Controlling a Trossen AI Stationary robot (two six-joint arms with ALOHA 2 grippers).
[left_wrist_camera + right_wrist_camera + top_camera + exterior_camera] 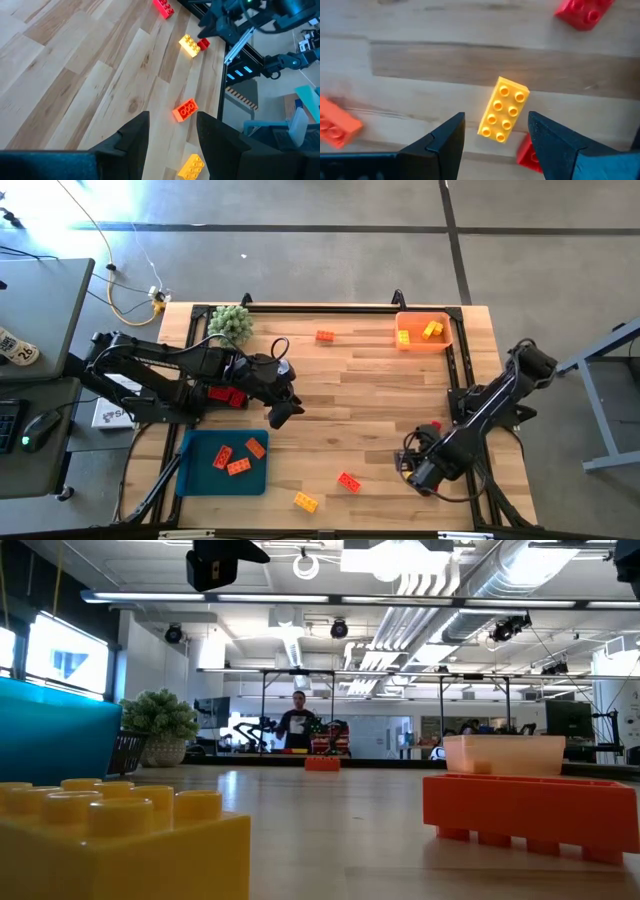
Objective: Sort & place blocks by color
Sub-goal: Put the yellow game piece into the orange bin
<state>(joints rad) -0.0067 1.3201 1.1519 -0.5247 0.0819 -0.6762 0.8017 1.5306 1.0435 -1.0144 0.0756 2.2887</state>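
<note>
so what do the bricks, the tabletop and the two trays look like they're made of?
Bricks, e.g. the yellow brick: glossy moulded plastic, crisp studs with highlights. Tabletop: wood, probably butcher-block; visible grain, staggered planks, satin sheen. Blue tray and orange tray: likely plastic, going by their uniform colour; finish unclear.

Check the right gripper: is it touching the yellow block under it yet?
Apart. In the right wrist view the yellow block lies flat on the table between the open fingers of the right gripper, with bare wood showing on both sides.
</note>
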